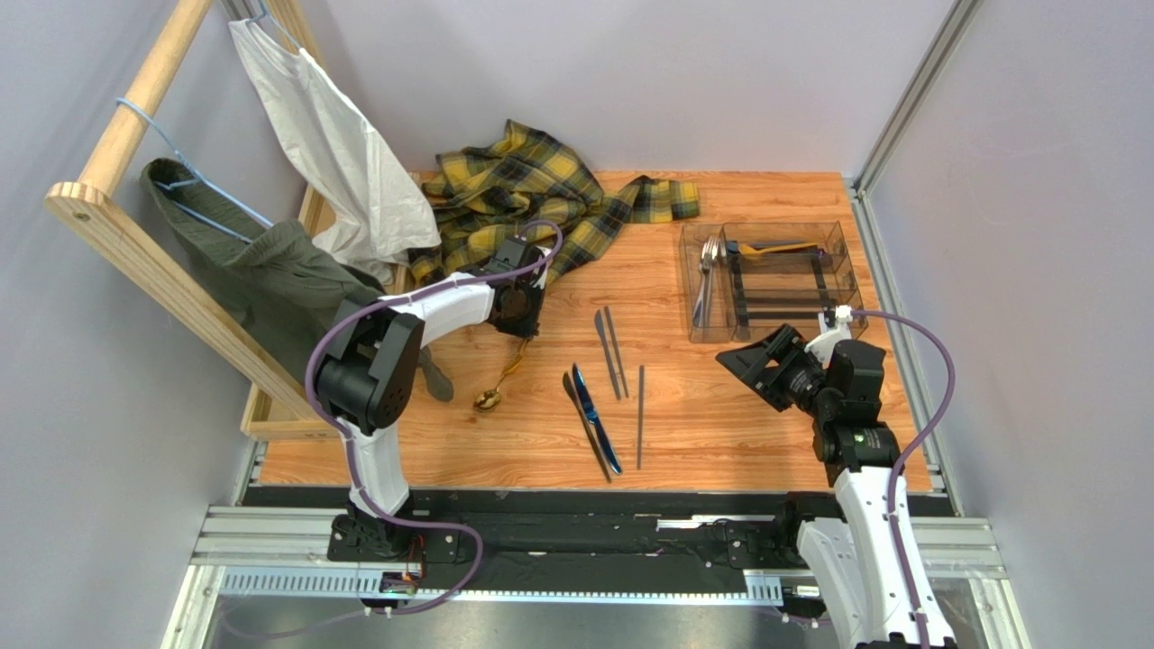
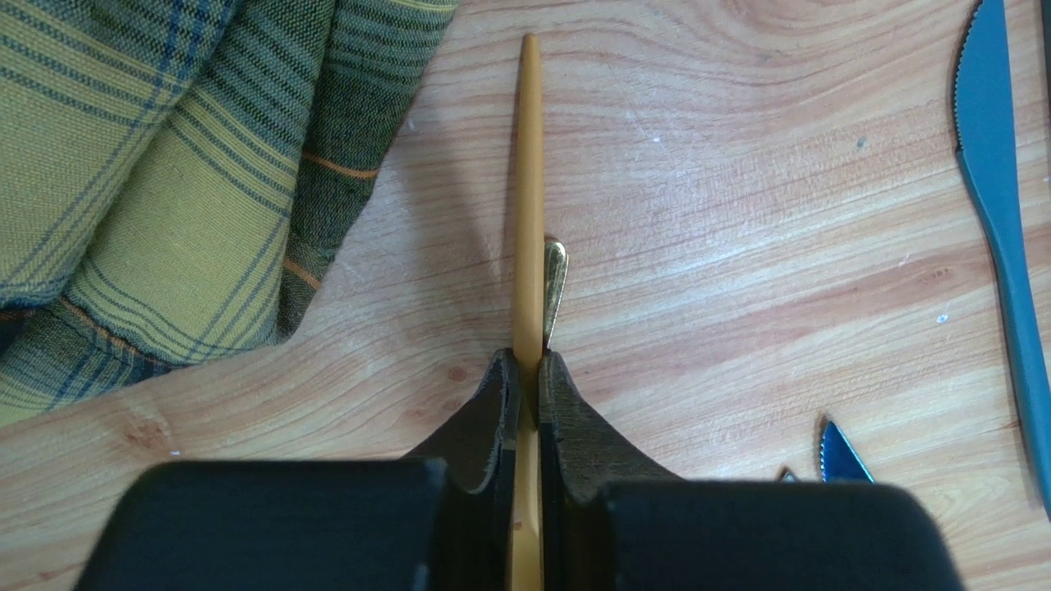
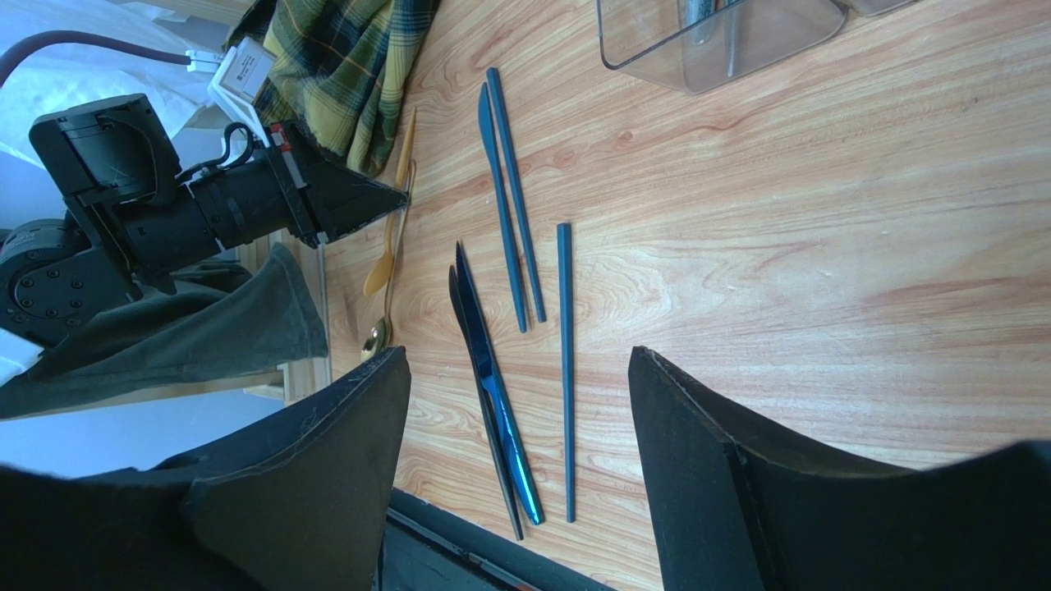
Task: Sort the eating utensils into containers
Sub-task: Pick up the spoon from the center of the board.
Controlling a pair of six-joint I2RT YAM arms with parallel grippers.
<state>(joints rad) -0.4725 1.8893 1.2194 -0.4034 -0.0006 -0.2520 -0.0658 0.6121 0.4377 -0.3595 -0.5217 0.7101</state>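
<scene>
My left gripper [image 2: 528, 360] is shut on the slim handle of a gold spoon [image 2: 531, 185], low over the wood beside the plaid cloth. A second gold piece [image 2: 555, 273] lies right against it. From above, the left gripper [image 1: 519, 319] is at the table's left middle, and a gold spoon bowl [image 1: 488, 399] lies just in front of it. Dark grey knives and sticks [image 1: 611, 352] and an iridescent blue knife [image 1: 592, 419] lie mid-table. My right gripper [image 1: 761, 368] stands open and holds nothing, in front of the clear containers tray [image 1: 843, 257]. The tray holds a gold spoon [image 1: 779, 249] and silver pieces [image 1: 707, 271].
A yellow plaid cloth [image 1: 542, 189] is heaped at the back, close to the left gripper. A wooden rack [image 1: 122, 189] with a white and a green garment stands along the left edge. The right wrist view shows the blue knife [image 3: 494, 382], a loose stick [image 3: 565, 369] and the tray's corner [image 3: 716, 49].
</scene>
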